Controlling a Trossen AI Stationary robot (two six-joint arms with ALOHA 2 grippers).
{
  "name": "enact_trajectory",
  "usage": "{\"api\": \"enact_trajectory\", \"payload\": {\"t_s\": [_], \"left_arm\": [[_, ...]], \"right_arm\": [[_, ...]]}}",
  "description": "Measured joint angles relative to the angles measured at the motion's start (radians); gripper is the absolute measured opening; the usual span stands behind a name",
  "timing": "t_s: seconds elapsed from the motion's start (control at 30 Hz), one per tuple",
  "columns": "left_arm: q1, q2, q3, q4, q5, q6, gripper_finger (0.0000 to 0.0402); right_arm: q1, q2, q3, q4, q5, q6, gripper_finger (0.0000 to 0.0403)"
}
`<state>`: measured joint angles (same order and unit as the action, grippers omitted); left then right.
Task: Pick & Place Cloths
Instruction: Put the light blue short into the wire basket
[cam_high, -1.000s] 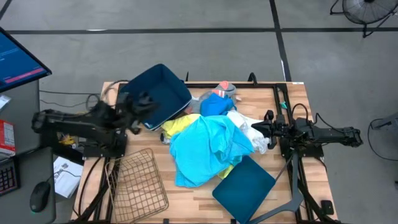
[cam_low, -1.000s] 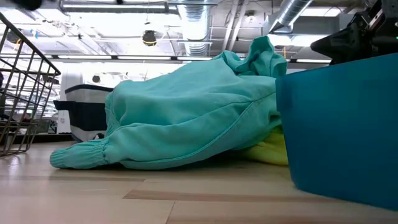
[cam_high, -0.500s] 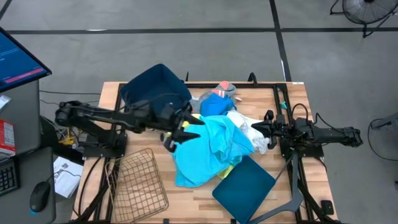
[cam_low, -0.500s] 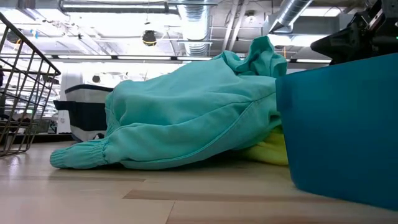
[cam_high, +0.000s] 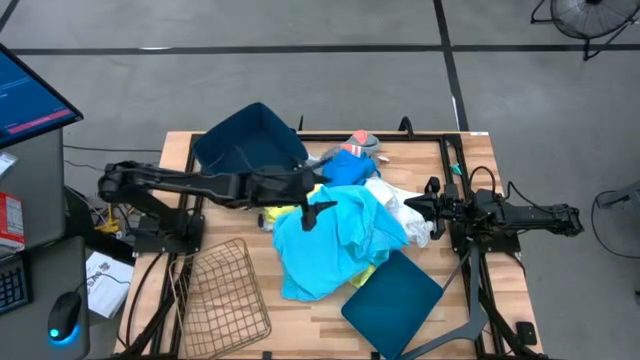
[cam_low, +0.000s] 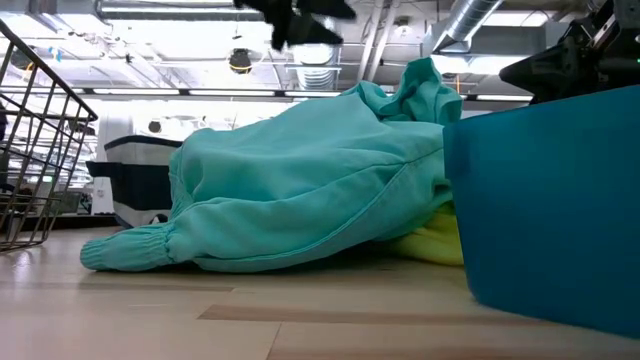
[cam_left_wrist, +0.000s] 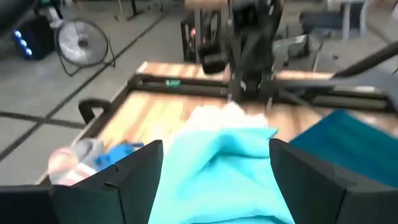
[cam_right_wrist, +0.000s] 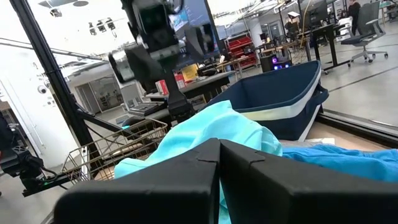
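Since the cloths are heaped mid-table with the turquoise garment (cam_high: 335, 240) on top, the left gripper (cam_high: 318, 208) hovers over its far edge with fingers spread, likely for a grab, while the right gripper (cam_high: 428, 207) waits clenched and empty beside the white cloth (cam_high: 400, 213).

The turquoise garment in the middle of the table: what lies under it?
Under the turquoise garment a yellow cloth shows at its edges, and white cloth pokes out beside it. How far these reach beneath, or whether more cloths lie there, is covered.

My left gripper (cam_high: 318, 207) hangs over the big garment (cam_high: 335, 240) — one bin (cam_high: 250, 145) behind, the basket (cam_high: 222, 300) left of the garment.
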<state>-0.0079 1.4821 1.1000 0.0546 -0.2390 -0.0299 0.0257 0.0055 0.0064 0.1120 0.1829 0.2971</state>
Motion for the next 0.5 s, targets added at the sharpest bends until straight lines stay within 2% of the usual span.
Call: {"api": "enact_trajectory", "payload": {"t_s": [0.27, 0.5], "left_arm": [[0.045, 0.176, 0.000, 0.030, 0.006, -0.001, 0.0278], [0.050, 0.255, -0.019, 0.031, 0.040, -0.029, 0.0275]], "right_arm": [[0.000, 0.000, 0.000, -0.002, 0.000, 0.000, 0.0000], [0.000, 0.000, 0.000, -0.003, 0.000, 0.000, 0.0000]]}}
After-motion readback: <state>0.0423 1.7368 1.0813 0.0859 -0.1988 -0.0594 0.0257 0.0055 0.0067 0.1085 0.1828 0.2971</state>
